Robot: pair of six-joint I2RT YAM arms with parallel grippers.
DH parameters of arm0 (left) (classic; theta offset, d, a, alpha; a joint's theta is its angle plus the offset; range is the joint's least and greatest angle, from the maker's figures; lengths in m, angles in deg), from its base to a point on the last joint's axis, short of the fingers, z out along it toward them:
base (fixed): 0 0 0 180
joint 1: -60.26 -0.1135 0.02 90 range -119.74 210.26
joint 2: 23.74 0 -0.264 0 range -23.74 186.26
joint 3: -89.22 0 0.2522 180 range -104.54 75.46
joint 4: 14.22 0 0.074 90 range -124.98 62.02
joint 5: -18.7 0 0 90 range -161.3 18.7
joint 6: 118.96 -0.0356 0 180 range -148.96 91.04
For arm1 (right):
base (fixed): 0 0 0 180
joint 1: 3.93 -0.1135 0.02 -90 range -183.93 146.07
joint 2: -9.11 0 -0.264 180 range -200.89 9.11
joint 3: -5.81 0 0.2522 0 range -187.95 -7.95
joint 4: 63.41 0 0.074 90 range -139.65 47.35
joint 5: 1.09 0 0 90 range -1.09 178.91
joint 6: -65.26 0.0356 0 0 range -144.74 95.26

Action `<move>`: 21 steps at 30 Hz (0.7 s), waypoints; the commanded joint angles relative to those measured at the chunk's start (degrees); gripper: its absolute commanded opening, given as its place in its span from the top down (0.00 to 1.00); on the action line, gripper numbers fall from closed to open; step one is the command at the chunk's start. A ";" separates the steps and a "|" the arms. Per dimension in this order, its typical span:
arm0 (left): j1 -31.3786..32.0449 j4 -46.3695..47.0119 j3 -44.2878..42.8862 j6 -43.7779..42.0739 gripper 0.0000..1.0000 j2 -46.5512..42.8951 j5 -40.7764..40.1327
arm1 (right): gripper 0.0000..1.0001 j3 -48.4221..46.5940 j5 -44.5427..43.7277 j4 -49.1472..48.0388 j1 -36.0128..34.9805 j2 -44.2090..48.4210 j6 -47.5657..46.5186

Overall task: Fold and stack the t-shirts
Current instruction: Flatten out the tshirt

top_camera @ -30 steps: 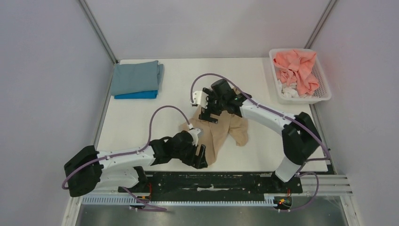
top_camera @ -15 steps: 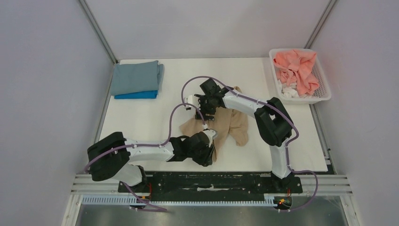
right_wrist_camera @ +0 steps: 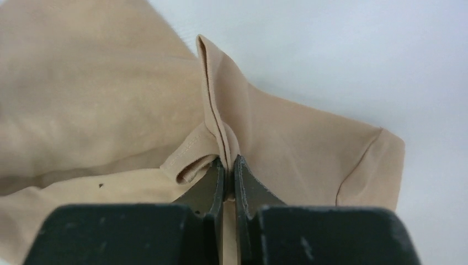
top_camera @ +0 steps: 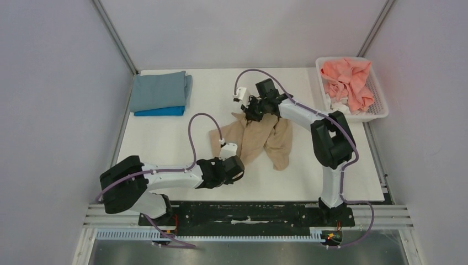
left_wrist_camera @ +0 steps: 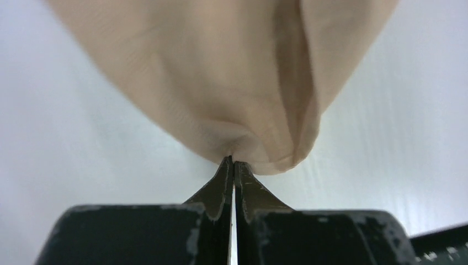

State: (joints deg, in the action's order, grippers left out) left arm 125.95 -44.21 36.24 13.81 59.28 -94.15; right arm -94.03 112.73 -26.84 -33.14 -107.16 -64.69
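A tan t-shirt [top_camera: 259, 141] lies crumpled mid-table. My left gripper [top_camera: 238, 164] is shut on its near end; the left wrist view shows cloth [left_wrist_camera: 232, 83] pinched at my left gripper's [left_wrist_camera: 232, 161] tips. My right gripper [top_camera: 255, 114] is shut on its far edge, and in the right wrist view a stitched fold [right_wrist_camera: 215, 127] sits between my right gripper's [right_wrist_camera: 227, 163] jaws. At the far left a folded grey-blue t-shirt [top_camera: 160, 91] lies on a bright blue one [top_camera: 160, 111]. Coral-pink t-shirt [top_camera: 347, 80] and white cloth [top_camera: 336, 105] fill the basket.
The white perforated basket [top_camera: 381, 105] stands at the table's [top_camera: 160, 149] far right corner. Purple cables [top_camera: 193, 132] loop above both arms. Grey walls enclose the table on three sides, and a black rail [top_camera: 254, 212] runs along its near edge.
Both grippers have gone from open to shut on the tan t-shirt. The right gripper moved toward the far side, the left moved slightly the same way, and the shirt still lies crumpled between them.
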 commanded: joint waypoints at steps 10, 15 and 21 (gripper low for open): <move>-13.14 -17.45 0.23 17.27 0.98 -11.69 -19.53 | 1.00 15.68 -8.97 -21.45 9.11 20.70 26.50; -18.03 -14.84 -5.00 10.08 0.98 -17.42 -21.71 | 1.00 19.11 -22.22 -21.96 9.10 29.64 29.17; -18.14 -7.49 -16.97 -4.65 0.98 -27.17 -25.95 | 1.00 18.87 -18.83 -23.47 9.11 42.94 30.88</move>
State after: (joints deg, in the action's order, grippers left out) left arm 107.96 -60.12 28.11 20.78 39.24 -113.67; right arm -74.01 94.32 -45.27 -24.07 -74.09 -36.21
